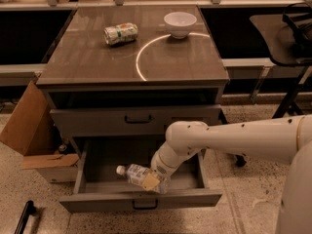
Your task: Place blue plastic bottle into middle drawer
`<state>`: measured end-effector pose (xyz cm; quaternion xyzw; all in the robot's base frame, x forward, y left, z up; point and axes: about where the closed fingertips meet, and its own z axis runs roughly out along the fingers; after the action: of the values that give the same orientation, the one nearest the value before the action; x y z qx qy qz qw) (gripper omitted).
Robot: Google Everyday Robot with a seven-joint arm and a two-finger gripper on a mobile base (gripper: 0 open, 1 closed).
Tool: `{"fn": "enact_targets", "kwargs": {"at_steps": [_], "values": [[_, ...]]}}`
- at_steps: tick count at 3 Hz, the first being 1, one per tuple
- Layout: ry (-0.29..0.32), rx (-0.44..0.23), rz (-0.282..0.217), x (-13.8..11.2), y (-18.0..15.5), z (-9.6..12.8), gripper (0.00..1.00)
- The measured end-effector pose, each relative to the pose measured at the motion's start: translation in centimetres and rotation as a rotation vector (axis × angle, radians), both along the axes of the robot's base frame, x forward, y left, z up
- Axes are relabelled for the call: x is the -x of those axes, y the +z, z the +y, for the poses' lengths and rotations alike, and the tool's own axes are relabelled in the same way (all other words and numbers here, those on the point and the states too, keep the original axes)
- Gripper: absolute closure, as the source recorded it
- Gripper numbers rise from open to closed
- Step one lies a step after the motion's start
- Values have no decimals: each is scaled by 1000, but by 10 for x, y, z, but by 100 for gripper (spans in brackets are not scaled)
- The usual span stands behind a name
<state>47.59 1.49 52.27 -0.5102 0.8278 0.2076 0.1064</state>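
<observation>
Two items, a can [121, 33] and a bowl [180, 23], sit on the counter [87, 62]; gripper [153, 180] inside open middle drawer [141, 199], jaws clasping blue plastic bottle [132, 172].

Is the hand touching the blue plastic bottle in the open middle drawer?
Touching. The camera view shows the hand closed around the blue plastic bottle, inside the middle drawer.
</observation>
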Motion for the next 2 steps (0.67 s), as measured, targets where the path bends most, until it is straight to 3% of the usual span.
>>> {"fn": "enact_targets", "kwargs": {"at_steps": [2], "values": [[-63, -51, -115, -44, -24, -17, 100]]}}
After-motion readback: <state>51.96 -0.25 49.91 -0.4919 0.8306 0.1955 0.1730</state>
